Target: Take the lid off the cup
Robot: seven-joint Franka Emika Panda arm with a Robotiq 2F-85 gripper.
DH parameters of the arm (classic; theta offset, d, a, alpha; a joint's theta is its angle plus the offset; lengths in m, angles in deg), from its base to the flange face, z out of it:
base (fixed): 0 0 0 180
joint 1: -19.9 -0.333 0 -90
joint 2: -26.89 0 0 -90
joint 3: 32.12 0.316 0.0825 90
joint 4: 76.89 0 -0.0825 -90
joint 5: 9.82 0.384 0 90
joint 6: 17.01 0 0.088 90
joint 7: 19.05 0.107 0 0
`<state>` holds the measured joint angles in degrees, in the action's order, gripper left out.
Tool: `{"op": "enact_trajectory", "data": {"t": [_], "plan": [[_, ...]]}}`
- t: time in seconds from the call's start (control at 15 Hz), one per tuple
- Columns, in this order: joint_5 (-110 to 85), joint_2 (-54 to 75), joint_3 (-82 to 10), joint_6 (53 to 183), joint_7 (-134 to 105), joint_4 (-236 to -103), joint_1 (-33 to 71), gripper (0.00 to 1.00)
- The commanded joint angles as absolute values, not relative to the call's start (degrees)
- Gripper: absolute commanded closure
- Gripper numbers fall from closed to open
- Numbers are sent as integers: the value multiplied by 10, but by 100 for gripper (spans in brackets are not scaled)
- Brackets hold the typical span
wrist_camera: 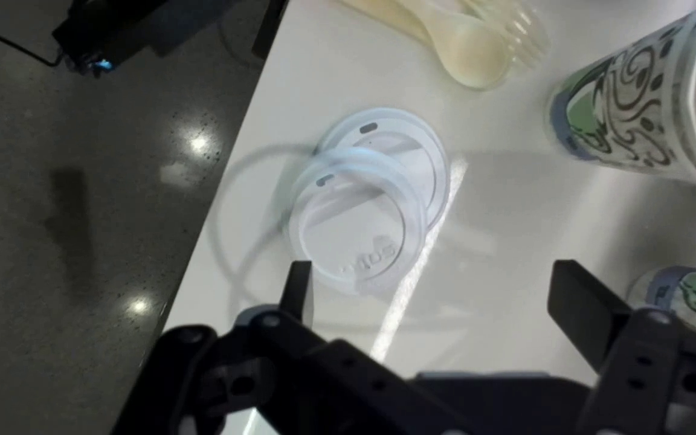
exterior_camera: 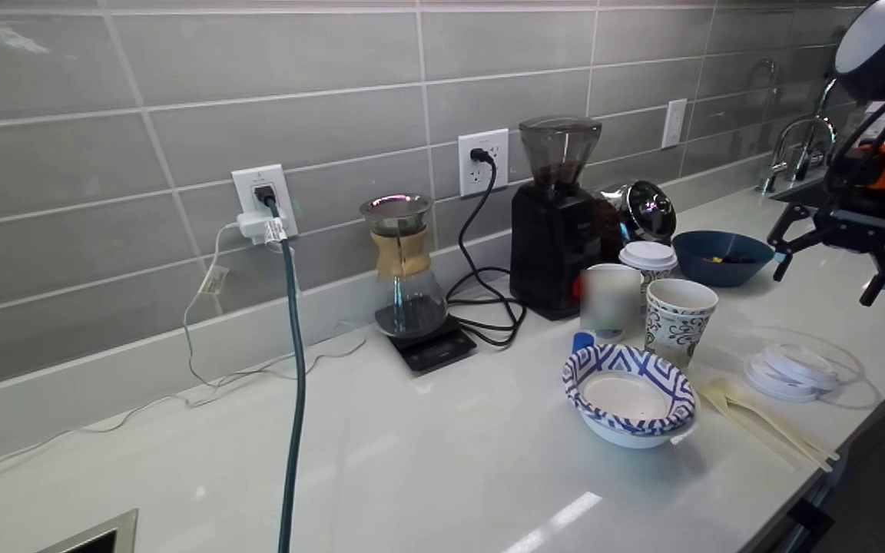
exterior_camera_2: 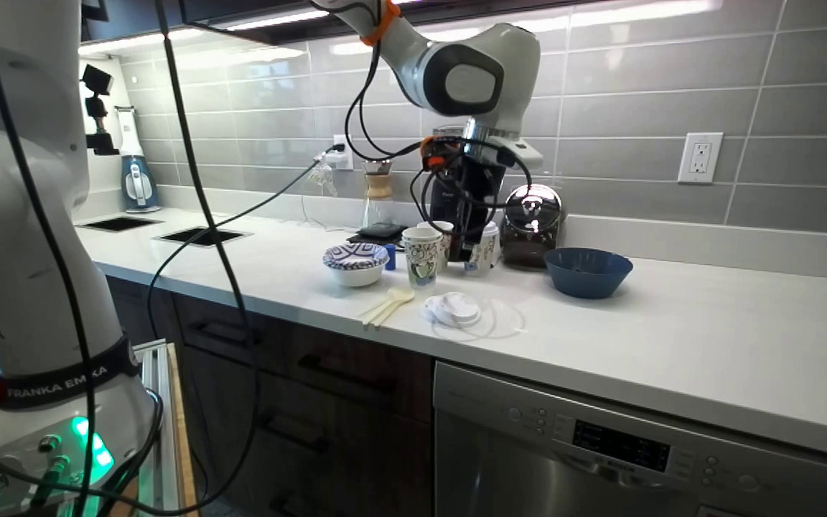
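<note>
Gray tiles [exterior_camera: 319, 123] run behind a white countertop [exterior_camera: 427, 468], and looking left to right in an exterior view I've first got a glass pour-over carafe [exterior_camera: 409, 265] with a black scale [exterior_camera: 436, 350] at its base, then a black coffee grinder [exterior_camera: 550, 246]. Next up, out front, there's a blue-and-white patterned bowl [exterior_camera: 627, 395]. Farther back, the white plastic lid [exterior_camera: 648, 253] sits on the patterned paper cup [exterior_camera: 657, 274], which is partly hidden by an open-topped paper cup [exterior_camera: 677, 326]. Right of that it's a navy bowl [exterior_camera: 730, 273], then pale cutlery [exterior_camera: 769, 422] and some overlapping loose lids [exterior_camera: 788, 372]. Way over on the right hangs the gripper [exterior_camera: 824, 285], fingers [wrist_camera: 583, 314] spread wide, well apart from that lidded cup.
</note>
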<state>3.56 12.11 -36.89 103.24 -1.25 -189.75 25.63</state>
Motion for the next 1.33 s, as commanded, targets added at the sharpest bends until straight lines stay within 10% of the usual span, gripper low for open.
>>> {"op": "enact_trajectory", "data": {"t": [0.0,1.27], "plan": [[55,115,-372,1024,-33,-1896,260,0],[200,76,-359,1105,-377,-1962,340,0]]}}
